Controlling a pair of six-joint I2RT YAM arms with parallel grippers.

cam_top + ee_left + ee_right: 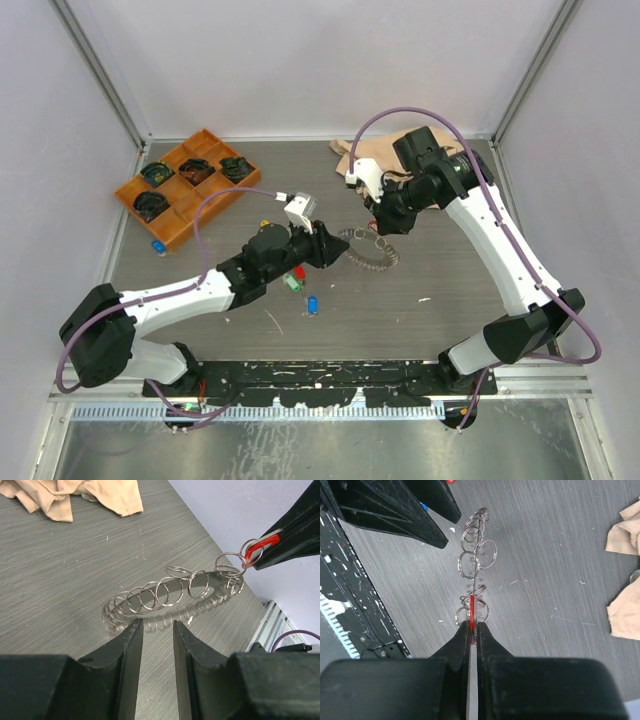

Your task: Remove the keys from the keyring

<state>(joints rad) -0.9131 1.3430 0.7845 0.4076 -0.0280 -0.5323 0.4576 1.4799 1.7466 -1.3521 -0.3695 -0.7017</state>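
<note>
Keyring (175, 586) runs lengthwise between hands: right hand (471, 628) clamped on red key (471, 609), left hand (157, 627) apart at opposite end.

Silvery-grey keyring (170, 592) on a dark grey, finely streaked table (60, 580). 2 red keys (260, 547), 1 green key (292, 284), 1 blue key (313, 305). Beige cloth (100, 495), orange tray (190, 210).

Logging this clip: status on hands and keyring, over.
Right hand shut on red key, key on keyring. Left hand open, short of keyring. Nothing between.
</note>
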